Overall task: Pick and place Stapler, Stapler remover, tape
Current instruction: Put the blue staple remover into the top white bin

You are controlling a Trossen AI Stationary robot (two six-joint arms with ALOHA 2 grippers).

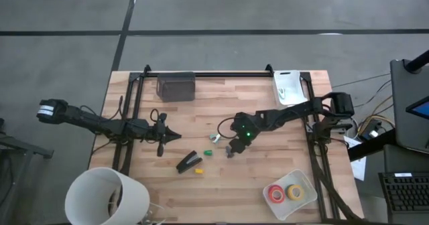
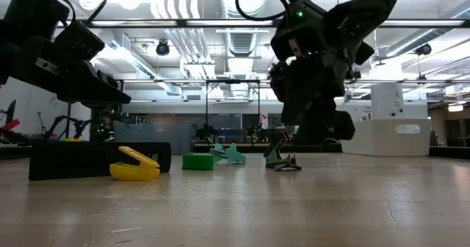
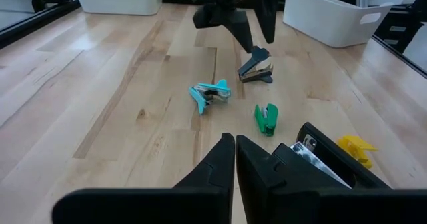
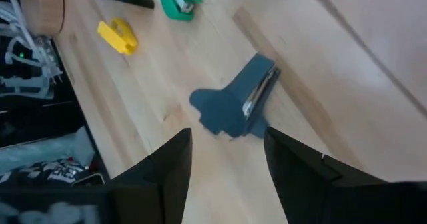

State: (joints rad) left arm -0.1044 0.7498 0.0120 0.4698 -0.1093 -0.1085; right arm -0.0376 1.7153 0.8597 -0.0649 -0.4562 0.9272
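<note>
**Right gripper hangs open over the dark staple remover; stapler and tape wait elsewhere**

The tabletop is pale butcher-block wood, smooth, with visible plank seams. It carries everything loose and low, so each piece can be reached from above.

The right arm reaches in from the right side and holds the right gripper just above the dark staple remover. Its two fingers stand well apart with nothing between them. The remover lies directly ahead of the gap, which suggests a descent to straddle it. It is a small slate-blue clawed piece with a bright metal edge, propped at a tilt on the wood.

The left gripper waits well to the other side of the small pieces. Its wedge fingers are pressed together and empty. The stapler lies just beside them: a slim black wedge with a shiny metal channel, flat on the tabletop.

A clear plastic tray sits well away from the right gripper, near the table's front corner. It holds a red tape roll and a yellow tape roll, both rings with pale cores; it looks like the place where things are being gathered.

Between the two grippers lie three more small clawed pieces: a teal remover, a green remover and a yellow remover. All are glossy plastic and lie apart from one another.
</note>
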